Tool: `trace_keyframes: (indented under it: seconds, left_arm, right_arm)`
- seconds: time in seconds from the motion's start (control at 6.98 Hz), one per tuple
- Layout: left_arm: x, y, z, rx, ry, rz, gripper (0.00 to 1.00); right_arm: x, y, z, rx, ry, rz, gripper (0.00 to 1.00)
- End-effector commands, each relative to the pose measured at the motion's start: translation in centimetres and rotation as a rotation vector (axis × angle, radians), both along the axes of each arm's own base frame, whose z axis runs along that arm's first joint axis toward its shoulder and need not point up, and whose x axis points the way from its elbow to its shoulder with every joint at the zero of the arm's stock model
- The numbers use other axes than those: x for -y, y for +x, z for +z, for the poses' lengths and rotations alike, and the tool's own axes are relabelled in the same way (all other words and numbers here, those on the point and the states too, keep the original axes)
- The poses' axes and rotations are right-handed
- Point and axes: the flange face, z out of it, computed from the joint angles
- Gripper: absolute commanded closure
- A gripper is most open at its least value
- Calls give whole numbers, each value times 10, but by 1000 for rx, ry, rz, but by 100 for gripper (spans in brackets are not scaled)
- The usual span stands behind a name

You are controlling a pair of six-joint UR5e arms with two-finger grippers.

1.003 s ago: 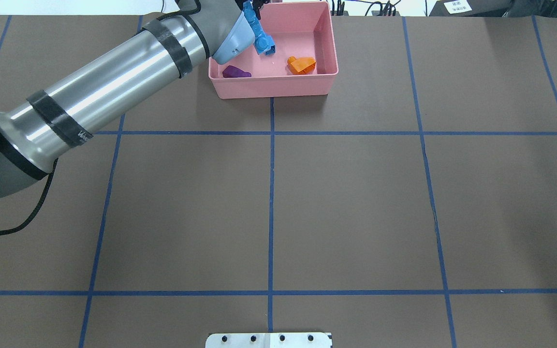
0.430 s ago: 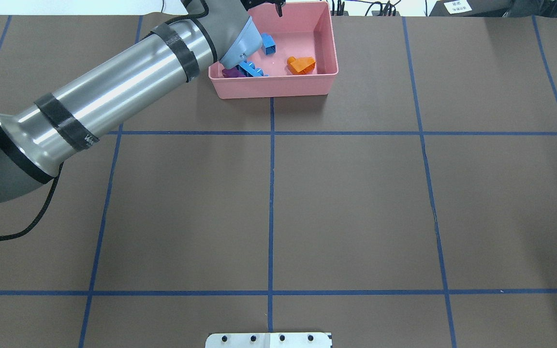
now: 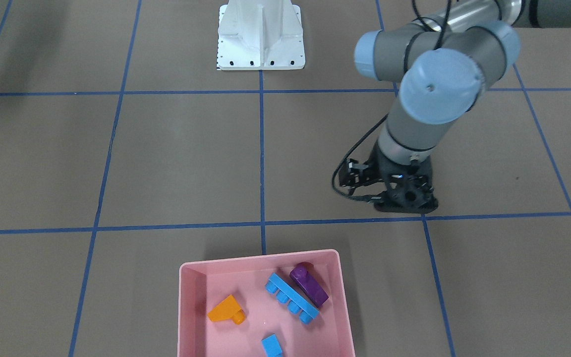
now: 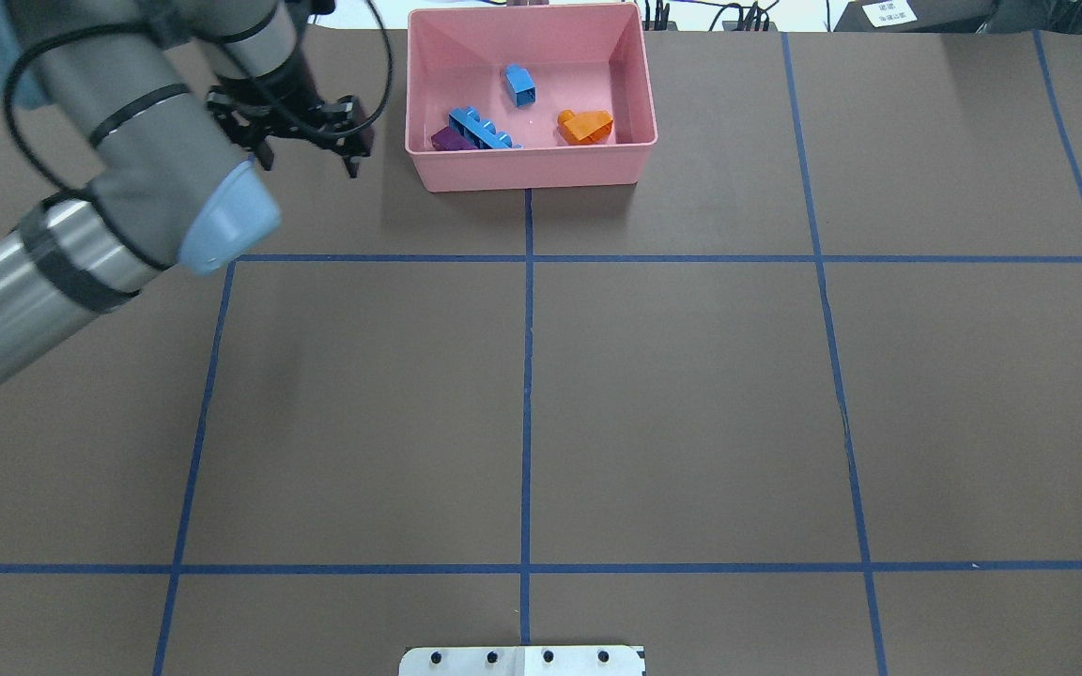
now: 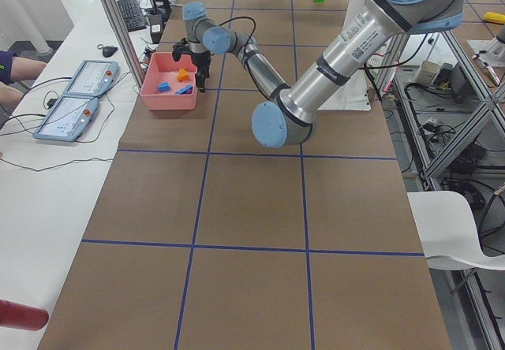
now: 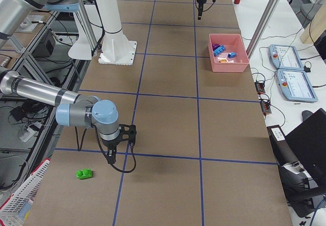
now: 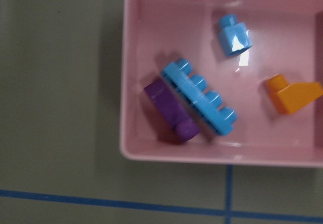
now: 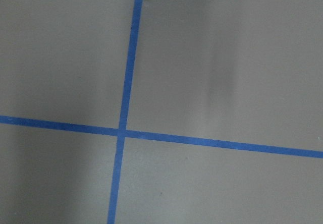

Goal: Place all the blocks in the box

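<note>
The left gripper (image 4: 308, 158) hangs over the brown table (image 4: 691, 376), just beside the left wall of the box (image 4: 532, 175) and outside it. Its two fingers (image 4: 351, 161) point down and are spread apart, with nothing between them, so the claw is released and empty.

Four blocks lie inside the pink box. The purple block (image 4: 448, 141) is in the near left corner, close to the wall. The long blue block (image 4: 483, 130) lies diagonally right beside it, and in the left wrist view a narrow gap runs between their sides. The small blue block (image 4: 520, 84) is alone, apart from the others and further toward the far wall. The orange block (image 4: 586, 126) lies near the right wall and does not touch any other block.

At the near edge of the table, in the middle, stands the white base (image 4: 522, 660).

The right gripper (image 6: 120, 152) appears only in the exterior right view, pointing down well above a blue tape line (image 6: 168, 156). This claw is released. The green block (image 6: 84, 173) lies on the table near it, outside the box and well apart from it.
</note>
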Motion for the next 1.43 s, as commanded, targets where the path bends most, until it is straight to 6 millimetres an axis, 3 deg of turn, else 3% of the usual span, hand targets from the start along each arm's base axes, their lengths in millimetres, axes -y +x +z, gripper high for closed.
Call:
trace_keyframes:
  seconds: [0.0, 0.14, 0.29, 0.57, 0.72, 0.86, 1.0, 1.15, 1.29]
  left_arm:
    - [-54, -134, 138, 102, 143, 168, 0]
    - [-60, -186, 178, 129, 216, 258, 0]
    - [-60, -203, 186, 136, 226, 261, 0]
    - [-64, -208, 198, 143, 225, 279, 0]
    - [-73, -235, 226, 156, 266, 331, 0]
    - [-80, -272, 256, 171, 288, 342, 0]
    - [-82, -301, 268, 179, 269, 304, 0]
    - [-83, -312, 278, 135, 248, 284, 0]
    - [-83, -311, 279, 106, 245, 287, 0]
  right_arm:
    - [-44, 2, 42, 5, 31, 23, 1]
    - [-60, 3, 44, 6, 25, 20, 1]
    - [-75, 2, 46, 24, 4, 13, 1]
    - [-101, -2, 71, 106, -43, -20, 1]
    - [-103, -3, 74, 113, -38, -37, 1]
    - [-100, -3, 73, 115, -24, -57, 1]
    - [-91, -6, 73, 107, -19, -82, 1]
    - [-74, -14, 71, 106, -13, -122, 1]
    - [-46, -36, 67, 93, -51, -182, 1]
